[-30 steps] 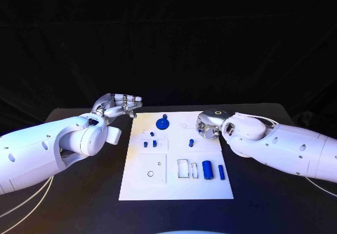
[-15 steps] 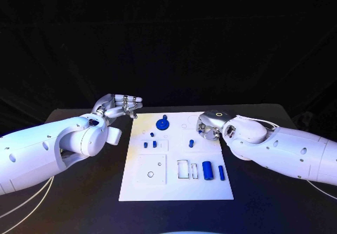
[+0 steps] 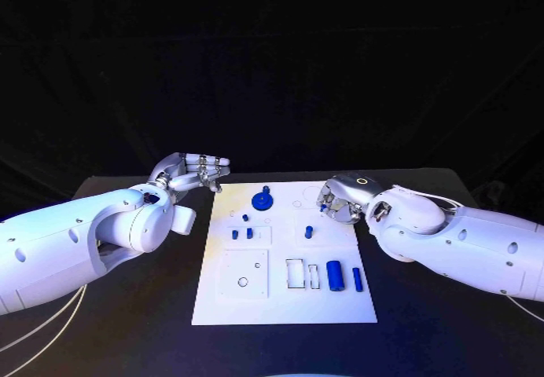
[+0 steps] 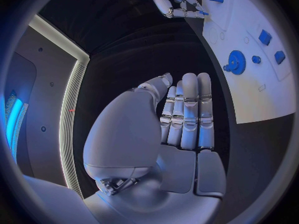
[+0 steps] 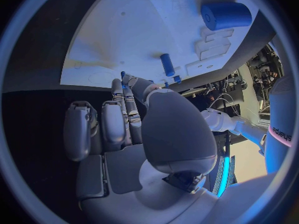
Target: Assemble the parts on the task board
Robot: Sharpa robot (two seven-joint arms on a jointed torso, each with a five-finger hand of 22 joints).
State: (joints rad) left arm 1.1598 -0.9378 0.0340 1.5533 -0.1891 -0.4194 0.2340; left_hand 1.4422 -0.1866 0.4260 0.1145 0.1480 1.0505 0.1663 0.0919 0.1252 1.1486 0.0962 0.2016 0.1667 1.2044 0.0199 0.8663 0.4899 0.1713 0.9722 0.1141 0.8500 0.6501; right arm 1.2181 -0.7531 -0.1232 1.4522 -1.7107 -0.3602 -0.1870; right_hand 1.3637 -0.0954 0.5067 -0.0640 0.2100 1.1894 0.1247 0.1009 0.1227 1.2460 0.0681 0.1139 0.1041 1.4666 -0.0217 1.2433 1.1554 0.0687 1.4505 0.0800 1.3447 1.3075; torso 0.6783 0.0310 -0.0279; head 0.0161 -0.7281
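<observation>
So I'm watching the right robot hand lifting a bit off the task board at its far right edge, fingers curled, holding a small blue peg as far as I can tell. Left robot hand is idling empty, fingers together. I'm counting eight blue parts, including the gear.

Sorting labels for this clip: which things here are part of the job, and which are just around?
Job: board; gear; cylinder; pegs; right robot hand, over the board's far right edge.
Around: table; left robot hand, off the board.
</observation>
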